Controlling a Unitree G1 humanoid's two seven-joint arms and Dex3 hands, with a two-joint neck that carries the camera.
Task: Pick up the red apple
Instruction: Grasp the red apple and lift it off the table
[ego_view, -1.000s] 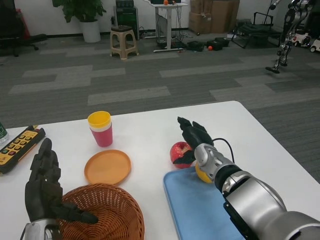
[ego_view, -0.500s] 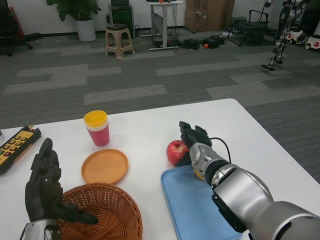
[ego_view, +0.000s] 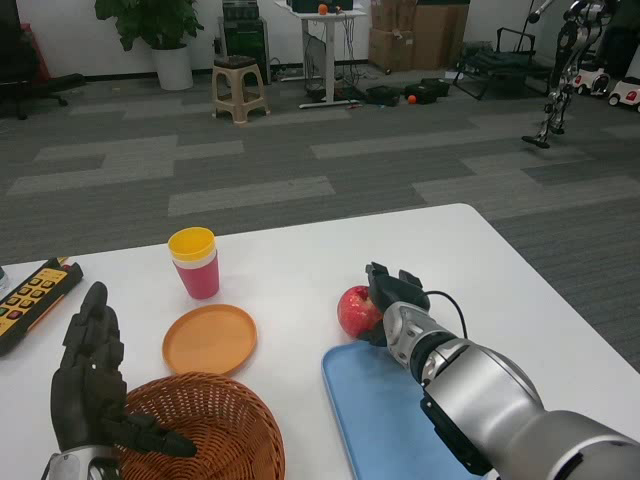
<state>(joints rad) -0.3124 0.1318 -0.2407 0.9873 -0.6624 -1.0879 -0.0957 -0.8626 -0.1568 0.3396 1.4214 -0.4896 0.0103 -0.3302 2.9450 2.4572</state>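
Observation:
The red apple (ego_view: 354, 310) sits on the white table (ego_view: 290, 265), just beyond the far left corner of the blue tray (ego_view: 375, 410). My right hand (ego_view: 392, 296) is against the apple's right side, its fingers still open and not yet gripping it. The apple's right edge is hidden behind those fingers. My left hand (ego_view: 88, 378) waits open at the near left, fingers together, its thumb reaching over the rim of the wicker basket (ego_view: 215, 430).
An orange plate (ego_view: 209, 338) lies left of the apple, with a yellow cup stacked on a pink cup (ego_view: 194, 261) behind it. A yellow and black remote (ego_view: 32, 293) rests at the table's left edge. Beyond the table: grey carpet, a stool, desks.
My right hand's fingers, spread above the apple a second ago, have come down beside it, still open. The camera has shifted slightly. The left hand has stayed put.

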